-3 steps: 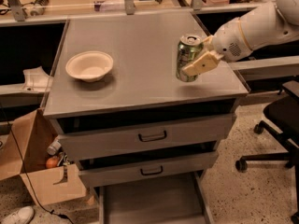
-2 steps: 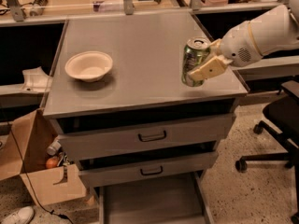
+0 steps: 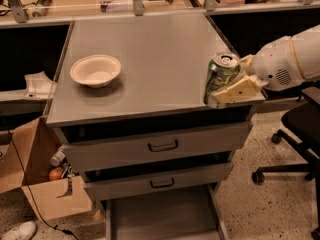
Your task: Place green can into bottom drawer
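One flat, matte grey cabinet top (image 3: 160,59) fills the frame's upper middle. Below it are two partly open drawers (image 3: 160,146) with dark handles, then the bottom drawer (image 3: 160,214), a pulled-out shallow tray at bottom centre. At mid-right, the white arm's gripper (image 3: 227,81) has its cream fingers (image 3: 235,91) pinching one shiny green can (image 3: 220,76) (slightly tilted) at the top's front right corner. One round cream bowl (image 3: 95,70) sits at upper left.

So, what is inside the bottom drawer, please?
The bottom drawer shows bare floor; its rear hides beneath the middle drawer. The gripper holds the green can at the countertop's right edge.
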You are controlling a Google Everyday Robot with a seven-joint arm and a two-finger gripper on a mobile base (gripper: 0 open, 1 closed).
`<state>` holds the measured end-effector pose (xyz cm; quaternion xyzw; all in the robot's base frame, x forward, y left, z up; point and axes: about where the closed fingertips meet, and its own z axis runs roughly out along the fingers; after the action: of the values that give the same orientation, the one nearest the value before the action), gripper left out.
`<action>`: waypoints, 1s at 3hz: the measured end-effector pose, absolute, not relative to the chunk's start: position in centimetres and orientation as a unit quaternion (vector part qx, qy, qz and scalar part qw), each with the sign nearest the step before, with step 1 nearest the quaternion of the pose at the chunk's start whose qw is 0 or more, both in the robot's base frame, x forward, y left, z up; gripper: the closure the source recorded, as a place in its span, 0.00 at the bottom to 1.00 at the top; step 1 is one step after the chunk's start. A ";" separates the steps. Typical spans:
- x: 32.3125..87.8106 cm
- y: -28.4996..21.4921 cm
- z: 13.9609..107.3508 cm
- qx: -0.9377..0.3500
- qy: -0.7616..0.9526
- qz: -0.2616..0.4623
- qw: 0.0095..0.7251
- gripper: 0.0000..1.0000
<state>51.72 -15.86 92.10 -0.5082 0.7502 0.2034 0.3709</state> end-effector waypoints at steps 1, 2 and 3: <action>52.1 -16.0 91.7 -0.507 0.753 0.200 0.369 1.00; 50.2 -18.4 89.6 -0.487 0.776 0.193 0.351 1.00; 48.6 -19.7 88.9 -0.471 0.790 0.192 0.344 1.00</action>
<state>48.58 -19.70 88.89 -0.4709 0.7896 0.1917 0.3436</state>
